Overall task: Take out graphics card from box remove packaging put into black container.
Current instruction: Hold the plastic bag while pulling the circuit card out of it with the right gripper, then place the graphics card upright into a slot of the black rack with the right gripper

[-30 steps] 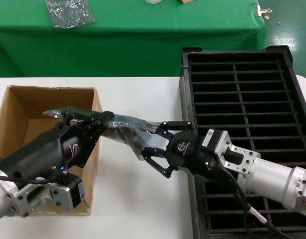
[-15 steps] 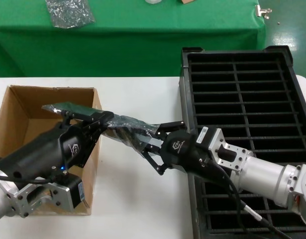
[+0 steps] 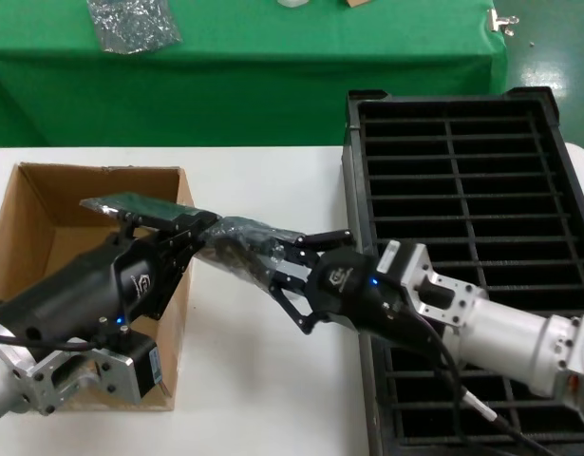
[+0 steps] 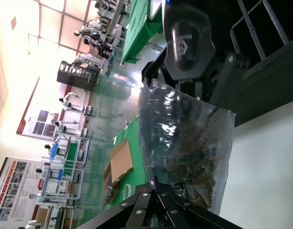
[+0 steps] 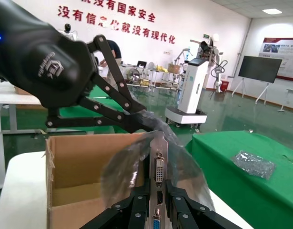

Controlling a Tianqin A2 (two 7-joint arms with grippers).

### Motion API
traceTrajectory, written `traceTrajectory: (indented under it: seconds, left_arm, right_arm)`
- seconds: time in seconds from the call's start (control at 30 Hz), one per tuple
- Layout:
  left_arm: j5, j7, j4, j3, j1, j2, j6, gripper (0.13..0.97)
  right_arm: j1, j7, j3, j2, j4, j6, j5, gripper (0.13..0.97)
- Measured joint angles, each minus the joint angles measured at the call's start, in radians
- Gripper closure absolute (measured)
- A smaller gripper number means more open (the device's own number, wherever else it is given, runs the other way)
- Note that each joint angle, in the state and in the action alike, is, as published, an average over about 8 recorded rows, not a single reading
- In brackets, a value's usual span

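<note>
White table (image 3: 263, 380) is seen in the head view carrying the box (image 3: 35, 218) and the black container (image 3: 519, 190), with a green-clothed bench behind; between them the packaging (image 3: 242, 242) is held aloft, pinched at one end by the left claw (image 3: 192, 228) above the box's edge with the card gripped at the other by the right claw (image 3: 290, 271). Left wrist view: the packaging is stretched between both claws. Right wrist view: the graphics card (image 5: 158, 167), bracket sticking out of the packaging, is clamped by the right claw.

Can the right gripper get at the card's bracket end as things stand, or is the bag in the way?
Probably yes. The right gripper is at that end, fingers around the graphics card bracket; the packaging covers the rest, pinched by the left gripper.
</note>
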Motion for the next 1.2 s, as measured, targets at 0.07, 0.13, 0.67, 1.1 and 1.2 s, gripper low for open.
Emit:
traceTrajectory:
  seconds: [0.07, 0.13, 0.67, 1.1, 1.2]
  left_arm:
    - [0.000, 0.000, 0.000, 0.000, 0.000, 0.000, 0.000, 0.958]
    - [0.000, 0.000, 0.000, 0.000, 0.000, 0.000, 0.000, 0.958]
    - [0.000, 0.000, 0.000, 0.000, 0.000, 0.000, 0.000, 0.958]
    - [0.000, 0.000, 0.000, 0.000, 0.000, 0.000, 0.000, 0.958]
    - [0.000, 0.000, 0.000, 0.000, 0.000, 0.000, 0.000, 0.958]
  right_arm:
    - [-0.010, 0.021, 0.004, 0.018, 0.030, 0.000, -0.006, 0.907]
    - [-0.023, 0.048, 0.010, 0.041, 0.066, 0.001, -0.013, 0.907]
    - [-0.198, 0.297, 0.187, 0.343, 0.455, 0.076, -0.111, 0.907]
    - [-0.427, 0.444, 0.513, 0.624, 0.656, 0.098, -0.161, 0.907]
    - [-0.466, 0.465, 0.559, 0.634, 0.662, 0.108, -0.176, 0.907]
